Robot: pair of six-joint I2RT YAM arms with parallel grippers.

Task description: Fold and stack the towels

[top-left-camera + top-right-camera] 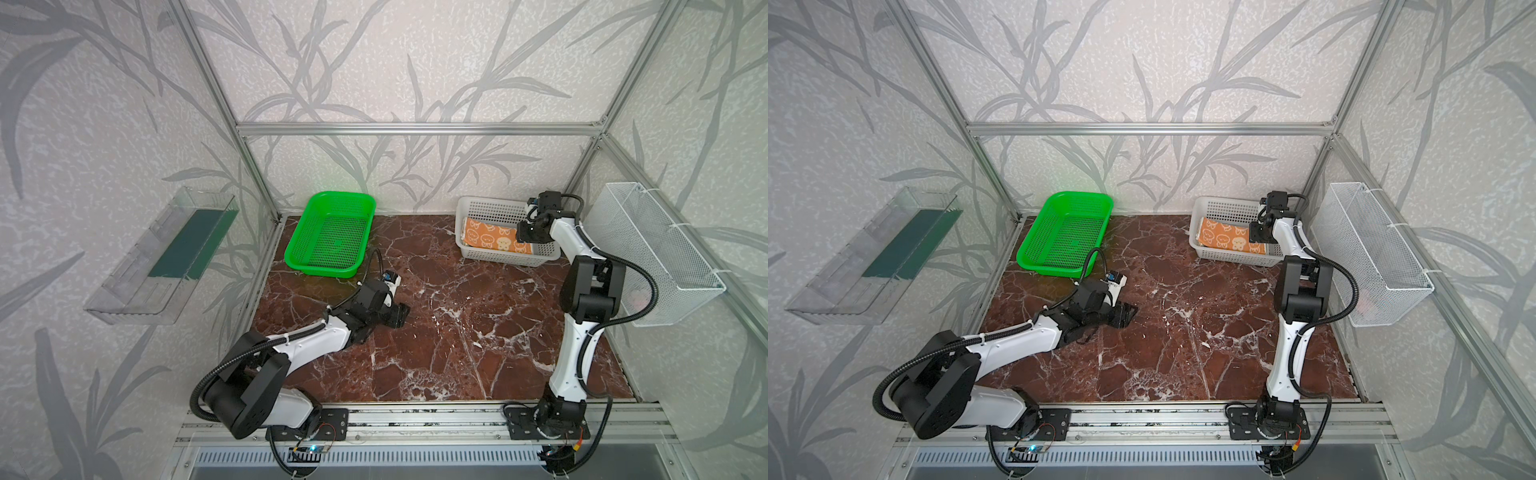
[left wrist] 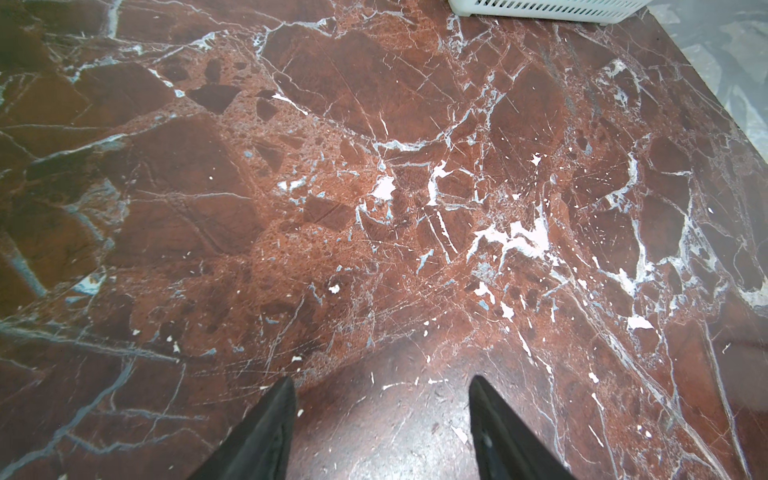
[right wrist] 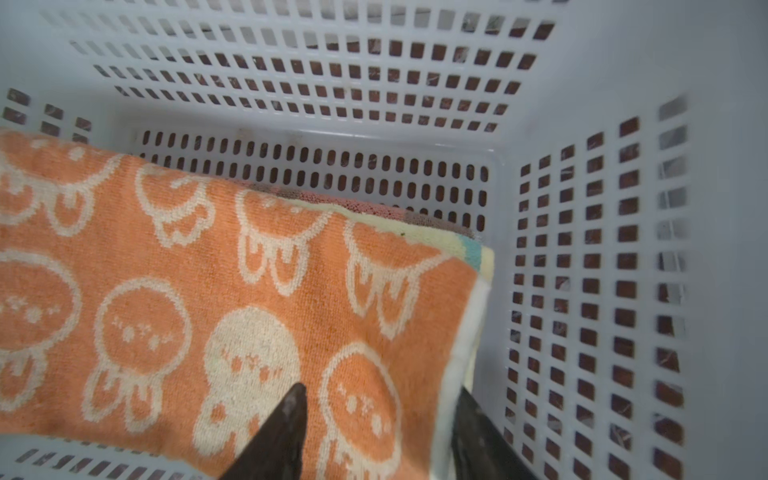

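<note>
The towels lie folded and stacked in the white basket (image 1: 505,258) (image 1: 1237,258) at the back right. On top is the orange towel with cream cartoon faces (image 1: 486,239) (image 1: 1223,239) (image 3: 249,291). Under it the right wrist view shows a pale yellow towel's edge (image 3: 436,235) and a salmon-and-brown towel's edge (image 3: 374,208). My right gripper (image 1: 524,236) (image 1: 1256,235) (image 3: 380,390) hangs open over the stack's right end, one finger above the orange towel, the other beside its edge near the basket wall (image 3: 582,249). My left gripper (image 1: 401,316) (image 1: 1127,313) (image 2: 382,379) is open and empty, low over the marble table (image 2: 374,187).
A green basket (image 1: 320,270) (image 1: 1054,269) with nothing in it stands at the back left. A white wire basket (image 1: 656,257) hangs on the right wall and a clear tray (image 1: 162,257) on the left wall. The white basket's bottom edge (image 2: 540,8) shows in the left wrist view.
</note>
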